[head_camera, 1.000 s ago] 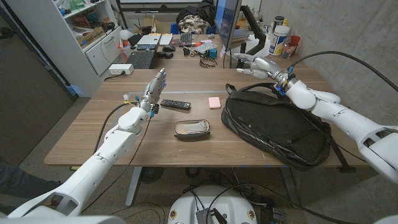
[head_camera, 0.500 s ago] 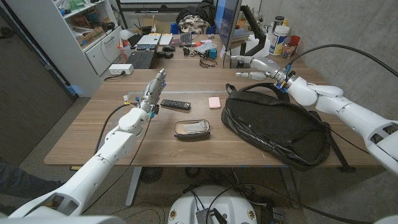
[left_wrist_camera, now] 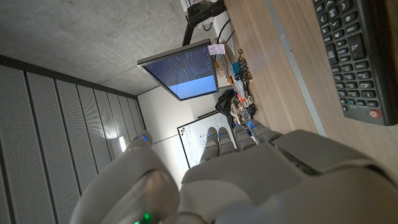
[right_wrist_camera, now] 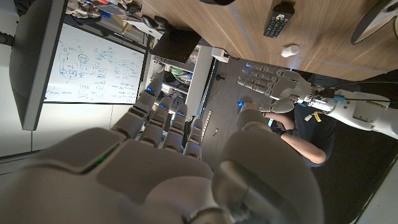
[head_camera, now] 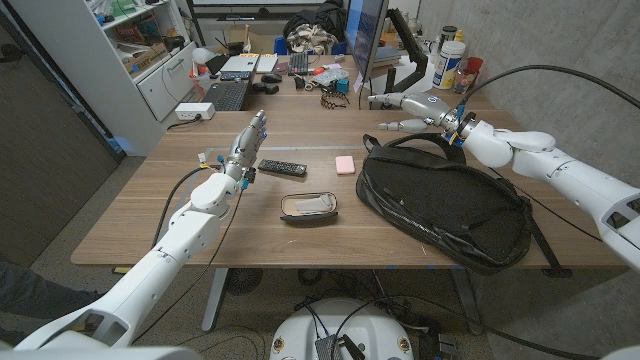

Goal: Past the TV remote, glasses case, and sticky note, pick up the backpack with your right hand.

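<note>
one open right hand (head_camera: 405, 108) above backpack (head_camera: 445, 205)

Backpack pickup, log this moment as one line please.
right hand: open, above table beyond backpack, not touching | left hand: open, beside TV remote | backpack: lying on table, not held

Bare tabletop (head_camera: 300, 125) behind backpack (head_camera: 445, 205)

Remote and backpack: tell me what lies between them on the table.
In the head view, the pink sticky note and glasses case lie between the remote and backpack.
</note>
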{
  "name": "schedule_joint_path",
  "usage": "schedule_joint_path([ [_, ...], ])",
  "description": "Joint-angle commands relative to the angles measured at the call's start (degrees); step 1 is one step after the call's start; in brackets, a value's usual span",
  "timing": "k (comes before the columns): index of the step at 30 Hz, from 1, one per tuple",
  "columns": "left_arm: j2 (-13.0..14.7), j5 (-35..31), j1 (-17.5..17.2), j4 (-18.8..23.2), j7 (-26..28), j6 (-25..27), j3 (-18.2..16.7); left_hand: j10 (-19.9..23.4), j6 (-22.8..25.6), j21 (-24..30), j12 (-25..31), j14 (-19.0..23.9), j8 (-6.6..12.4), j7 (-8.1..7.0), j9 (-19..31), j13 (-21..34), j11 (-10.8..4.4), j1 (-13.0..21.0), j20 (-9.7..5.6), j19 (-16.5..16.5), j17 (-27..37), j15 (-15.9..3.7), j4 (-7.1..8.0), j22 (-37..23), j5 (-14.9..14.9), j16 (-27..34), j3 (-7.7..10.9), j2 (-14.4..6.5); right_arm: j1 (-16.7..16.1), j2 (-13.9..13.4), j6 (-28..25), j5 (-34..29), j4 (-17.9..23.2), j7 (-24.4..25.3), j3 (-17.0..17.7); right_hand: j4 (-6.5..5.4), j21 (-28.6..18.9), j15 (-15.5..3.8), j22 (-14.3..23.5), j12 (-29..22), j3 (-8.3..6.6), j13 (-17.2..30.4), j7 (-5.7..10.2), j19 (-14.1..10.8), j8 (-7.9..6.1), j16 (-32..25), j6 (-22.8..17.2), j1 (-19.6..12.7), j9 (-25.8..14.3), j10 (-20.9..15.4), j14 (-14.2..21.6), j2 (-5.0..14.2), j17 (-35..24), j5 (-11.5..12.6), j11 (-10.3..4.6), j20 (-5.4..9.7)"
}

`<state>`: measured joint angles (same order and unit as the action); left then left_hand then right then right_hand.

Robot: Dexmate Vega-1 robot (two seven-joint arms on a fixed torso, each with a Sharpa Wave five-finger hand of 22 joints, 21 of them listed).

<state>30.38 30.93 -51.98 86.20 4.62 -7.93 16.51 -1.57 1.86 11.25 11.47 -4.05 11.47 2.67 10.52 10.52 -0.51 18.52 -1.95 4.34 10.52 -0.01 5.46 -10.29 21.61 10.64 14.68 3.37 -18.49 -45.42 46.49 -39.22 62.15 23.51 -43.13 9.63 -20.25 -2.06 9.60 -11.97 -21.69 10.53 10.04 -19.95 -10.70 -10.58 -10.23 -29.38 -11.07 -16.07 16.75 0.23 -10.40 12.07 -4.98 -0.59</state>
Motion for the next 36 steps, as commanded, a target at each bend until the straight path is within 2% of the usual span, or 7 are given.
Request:
schedule_joint_path([
  [1, -0.32, -0.09, 0.25, -0.34, -0.21, -0.36, 0.19, 0.03, 0.36, 0.1, 0.11, 0.01, 0.06, -0.13, 0.16, 0.3, -0.34, 0.19, 0.14, 0.36, 0.1, -0.3, 0.07, -0.05, -0.01, 0.19, -0.32, -0.55, 0.2, -2.63, -2.75, -3.03, 4.51, -3.32, -0.91, -0.04, 0.56, 1.44, 0.23, 0.42, -0.63, 0.32, 0.03, -0.44, -0.16, 0.09, 1.09, -0.95, -0.14, 1.34, -0.55, -0.3, -0.18, -0.22, -0.22, -0.72],
  [8, -0.58, -0.01, 0.51, -0.87, -0.53, -0.62, 0.31, 0.05, 0.38, 0.08, 0.11, 0.0, 0.05, -0.16, 0.16, 0.31, -0.47, 0.19, 0.3, 0.44, 0.1, -0.34, 0.07, -0.06, -0.03, 0.19, -0.39, -0.58, 0.51, -3.36, -4.16, -4.17, 6.6, -6.32, -1.25, -0.27, 1.3, 2.7, 0.27, 0.96, -0.96, 0.34, -0.92, -0.59, 0.39, 0.16, 3.65, -1.36, -0.16, 3.57, -1.32, -0.66, -0.24, -0.4, 0.08, -1.4],
  [16, -0.82, 0.11, 0.78, -1.45, -0.82, -1.04, 0.28, 0.04, 0.42, 0.08, 0.1, 0.05, 0.03, -0.16, 0.17, 0.31, -0.5, 0.2, 0.39, 0.5, 0.11, -0.32, 0.08, -0.06, -0.06, 0.21, -0.48, -0.63, 0.15, -4.3, -6.07, -4.09, 9.38, -10.31, -1.1, -0.42, 2.46, 3.95, 0.31, 1.24, -1.25, 0.37, -2.3, -0.24, 0.62, 0.33, 6.55, -1.81, -0.18, 6.0, -2.79, -1.32, -0.27, -0.49, 1.14, -3.17],
  [24, -1.13, 0.29, 1.48, -2.52, -1.52, -1.47, 0.38, 0.02, 0.53, 0.09, 0.09, -0.02, 0.05, -0.11, 0.17, 0.31, -0.49, 0.2, 0.45, 0.54, 0.11, -0.27, 0.09, -0.06, -0.08, 0.18, -0.57, -0.68, -0.59, -4.76, -7.38, -3.78, 11.63, -13.38, -0.86, -0.54, 3.15, 4.62, 0.34, 1.37, -1.36, 0.39, -2.78, -0.07, 0.7, 0.27, 8.4, -1.97, -0.19, 7.61, -3.39, -1.73, -0.28, -0.49, 2.0, -3.96],
  [36, -1.77, 0.51, 2.66, -4.66, -2.83, -2.35, 0.64, 0.04, 0.54, 0.1, 0.1, 0.02, 0.02, -0.18, 0.18, 0.31, -0.47, 0.22, 0.55, 0.59, 0.11, -0.33, 0.11, -0.07, -0.12, 0.2, -0.69, -0.76, -1.17, -5.36, -9.84, -4.67, 14.57, -17.89, -0.78, -0.67, 4.58, 5.76, 0.37, 1.58, -1.33, 0.42, -3.4, 1.06, 0.44, 0.49, 10.26, -2.13, -0.2, 10.4, -5.29, -2.65, -0.27, -0.28, 2.51, -5.71],
])
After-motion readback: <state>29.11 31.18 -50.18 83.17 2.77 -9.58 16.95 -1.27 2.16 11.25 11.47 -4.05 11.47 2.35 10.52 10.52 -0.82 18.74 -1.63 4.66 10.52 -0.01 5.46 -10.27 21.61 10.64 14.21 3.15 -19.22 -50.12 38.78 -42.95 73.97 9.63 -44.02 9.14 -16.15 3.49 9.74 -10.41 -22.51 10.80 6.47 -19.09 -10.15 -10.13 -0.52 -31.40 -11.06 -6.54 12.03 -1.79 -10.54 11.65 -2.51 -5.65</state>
